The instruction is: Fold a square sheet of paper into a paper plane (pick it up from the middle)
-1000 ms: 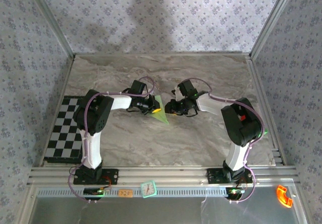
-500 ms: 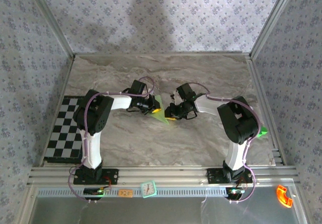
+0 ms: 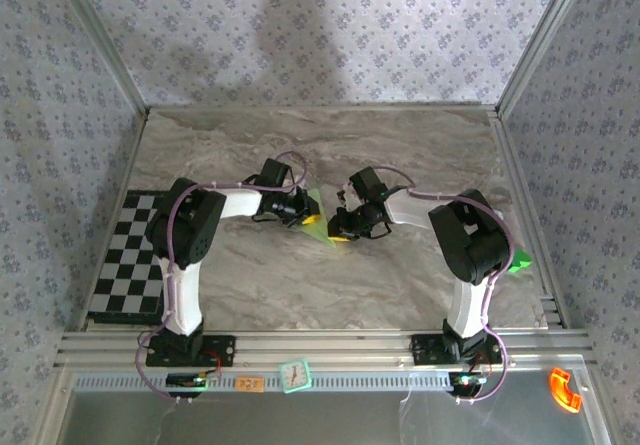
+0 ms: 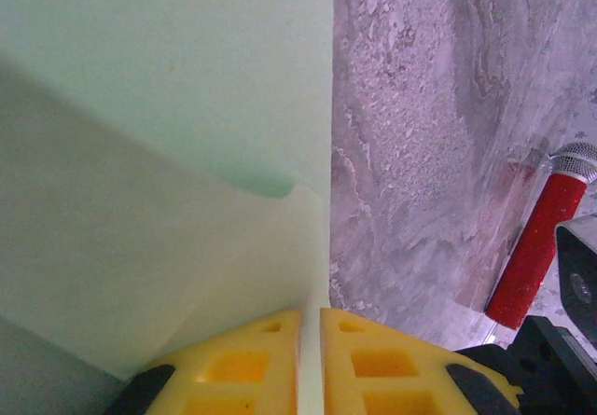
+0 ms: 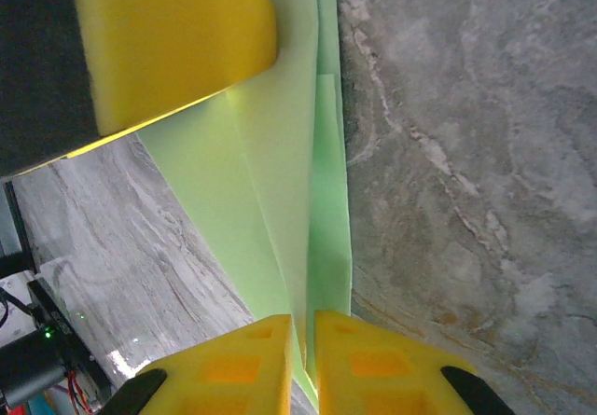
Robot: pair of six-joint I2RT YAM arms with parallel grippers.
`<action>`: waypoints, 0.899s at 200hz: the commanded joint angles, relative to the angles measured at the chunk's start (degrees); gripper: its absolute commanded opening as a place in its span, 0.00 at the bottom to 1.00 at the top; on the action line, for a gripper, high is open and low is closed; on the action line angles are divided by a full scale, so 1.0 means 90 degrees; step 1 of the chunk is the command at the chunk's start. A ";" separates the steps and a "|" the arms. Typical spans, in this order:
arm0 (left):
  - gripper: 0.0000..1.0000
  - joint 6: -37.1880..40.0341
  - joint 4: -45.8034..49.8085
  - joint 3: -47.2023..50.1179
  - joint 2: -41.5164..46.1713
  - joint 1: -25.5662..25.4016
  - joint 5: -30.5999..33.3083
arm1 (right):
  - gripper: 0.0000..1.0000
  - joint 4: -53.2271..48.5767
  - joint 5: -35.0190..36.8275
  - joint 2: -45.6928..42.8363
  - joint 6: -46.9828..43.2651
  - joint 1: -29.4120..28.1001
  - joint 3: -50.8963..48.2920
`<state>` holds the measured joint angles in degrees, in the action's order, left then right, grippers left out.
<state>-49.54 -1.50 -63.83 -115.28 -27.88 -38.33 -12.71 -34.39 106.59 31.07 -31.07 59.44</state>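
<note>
Folded paper sits mid-table. Left gripper pinches one edge, fingers nearly together. Right gripper pinches the folded layers from the table's right side.

The square sheet of paper is found near the middle of the marbled table, folded down to a narrow triangular outline whose tip is pointed toward the near right. It is made of thin, matte, plain pale green paper. In the left wrist view two overlapping layers are shown, a shadowed flap laid over a lighter one, with a straight right edge. In the right wrist view long creased layers are seen. One edge is pinched by the left gripper, another by the right gripper
</note>
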 commanded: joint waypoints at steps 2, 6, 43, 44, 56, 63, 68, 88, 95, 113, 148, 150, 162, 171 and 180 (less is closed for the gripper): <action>0.17 -0.0163 0.0126 -0.0007 0.0089 -0.0038 -0.0042 | 0.16 -0.0220 -0.0162 0.0124 -0.0128 -0.0036 -0.0052; 0.17 -0.0179 0.0105 0.0002 0.0094 -0.0038 -0.0050 | 0.16 -0.0228 -0.0170 0.0138 -0.0122 -0.0037 -0.0052; 0.17 -0.0199 0.0088 0.0028 0.0076 -0.0038 -0.0011 | 0.15 -0.0228 -0.0222 0.0244 -0.0161 -0.0074 -0.0061; 0.17 -0.0199 0.0088 0.0030 0.0071 -0.0033 -0.0015 | 0.15 -0.0228 -0.0222 0.0246 -0.0161 -0.0074 -0.0061; 0.17 -0.0199 0.0098 0.0046 0.0031 -0.0037 0.0005 | 0.15 -0.0238 -0.0222 0.0284 -0.0188 -0.0081 -0.0060; 0.17 -0.0199 0.0106 0.0054 0.0009 -0.0037 0.0010 | 0.14 -0.0254 -0.0222 0.0315 -0.0199 -0.0087 -0.0053; 0.17 -0.0204 0.0115 0.0060 -0.0002 -0.0033 0.0015 | 0.14 -0.0266 -0.0222 0.0326 -0.0200 -0.0083 -0.0057; 0.17 -0.0189 0.0178 0.0072 -0.0056 -0.0033 0.0092 | 0.14 -0.0367 -0.0183 0.0398 -0.0239 -0.0099 -0.0059; 0.17 -0.0180 0.0219 0.0071 -0.0068 -0.0033 0.0122 | 0.14 -0.0379 -0.0163 0.0403 -0.0239 -0.0102 -0.0071; 0.17 -0.0150 0.0300 0.0074 -0.0108 -0.0032 0.0192 | 0.15 -0.0334 -0.0216 0.0262 -0.0168 -0.0065 -0.0136; 0.17 -0.0123 0.0347 0.0095 -0.0154 -0.0016 0.0225 | 0.17 -0.0411 -0.0206 -0.0130 -0.0066 0.0019 -0.0287; 0.17 -0.0121 0.0348 0.0092 -0.0156 -0.0012 0.0225 | 0.17 -0.0413 -0.0203 -0.0140 -0.0064 0.0023 -0.0291; 0.17 -0.0118 0.0357 0.0092 -0.0157 -0.0009 0.0241 | 0.17 -0.0421 -0.0187 -0.0148 -0.0037 0.0018 -0.0357; 0.17 -0.0113 0.0362 0.0092 -0.0168 -0.0004 0.0246 | 0.17 -0.0409 -0.0202 -0.0119 -0.0006 0.0002 -0.0400; 0.17 -0.0112 0.0362 0.0094 -0.0172 -0.0004 0.0254 | 0.16 -0.0395 -0.0201 -0.0074 0.0013 -0.0012 -0.0432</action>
<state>-50.61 -1.56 -63.81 -115.26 -27.88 -38.13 -13.56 -35.88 106.41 30.26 -31.11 57.01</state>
